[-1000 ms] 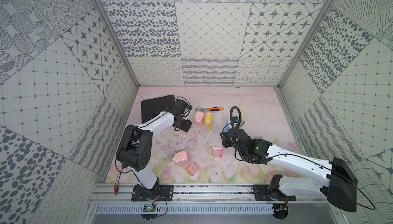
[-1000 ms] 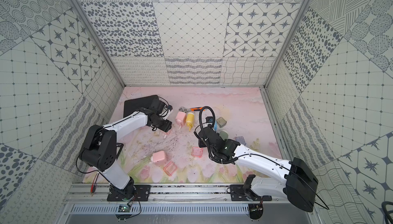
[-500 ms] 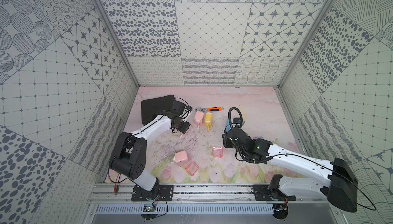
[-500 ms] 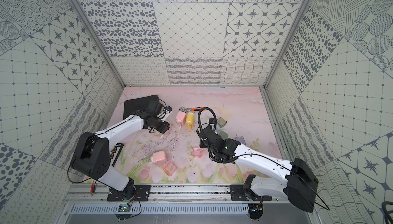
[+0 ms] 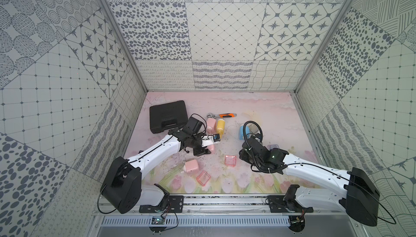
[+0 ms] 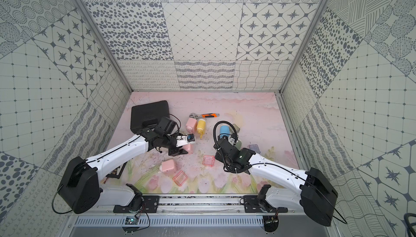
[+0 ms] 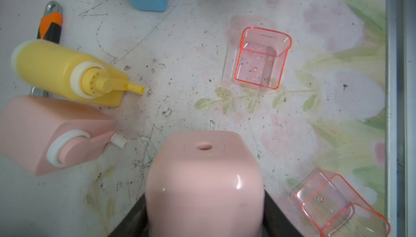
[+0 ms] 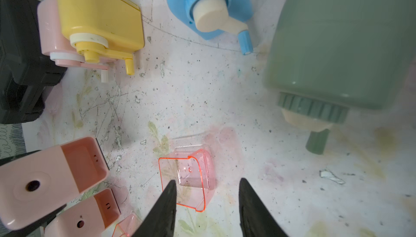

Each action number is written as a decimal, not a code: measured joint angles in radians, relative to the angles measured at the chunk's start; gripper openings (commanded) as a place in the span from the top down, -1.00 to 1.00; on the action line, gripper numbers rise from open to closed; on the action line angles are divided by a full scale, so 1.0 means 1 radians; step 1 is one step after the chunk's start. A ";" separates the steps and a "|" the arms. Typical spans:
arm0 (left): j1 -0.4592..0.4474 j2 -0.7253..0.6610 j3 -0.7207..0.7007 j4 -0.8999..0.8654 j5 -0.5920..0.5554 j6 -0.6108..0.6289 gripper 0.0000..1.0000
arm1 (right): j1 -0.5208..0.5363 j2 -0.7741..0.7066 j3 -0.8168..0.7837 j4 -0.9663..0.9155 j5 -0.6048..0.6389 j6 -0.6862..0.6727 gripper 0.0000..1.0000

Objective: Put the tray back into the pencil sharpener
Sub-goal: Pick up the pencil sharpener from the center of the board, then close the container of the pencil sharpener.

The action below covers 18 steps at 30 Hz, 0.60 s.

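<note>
The left gripper [image 5: 202,150] is clamped on a pink pencil sharpener [image 7: 203,179]. Its dark fingers [image 7: 273,215] press on both flanks, and the pencil hole is in sight of the wrist camera. In the right wrist view the sharpener's tray slot gapes empty. Whether the body is clear of the flower-print mat [image 5: 258,112] I cannot tell.

The right gripper [image 8: 207,180] has its jaws spread over the transparent pink tray [image 8: 186,175]. One fingertip overlaps the tray's rim and the other stands off to its side, so nothing is pinched. The tray lies on the mat near the held sharpener, on the right arm's side of it and not touching it, as both top views show [image 5: 230,160] [image 6: 208,160].

On the rail side of the held sharpener lies a second pink sharpener [image 5: 191,165], with a second pink tray [image 5: 203,177] just beside it. Beyond the held sharpener, a third pink sharpener [image 5: 211,123] and a yellow sharpener [image 5: 220,124] lie side by side. An adjustable wrench [image 5: 221,115] lies behind them and a black case [image 5: 168,119] is off to the left. Farther toward the right arm are a blue sharpener [image 8: 207,6] and a green sharpener [image 8: 342,44].
</note>
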 measured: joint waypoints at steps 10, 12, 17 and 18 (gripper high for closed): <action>-0.134 0.129 0.037 -0.008 0.015 0.169 0.22 | -0.029 0.128 -0.030 0.153 -0.146 0.001 0.25; -0.152 0.150 0.043 -0.010 0.010 0.191 0.19 | -0.037 0.134 -0.048 0.180 -0.164 0.001 0.29; -0.188 0.191 0.056 -0.014 -0.015 0.217 0.17 | -0.043 0.175 -0.055 0.231 -0.214 -0.006 0.36; -0.194 0.199 0.061 -0.016 -0.022 0.219 0.17 | -0.043 0.184 -0.055 0.241 -0.227 -0.007 0.38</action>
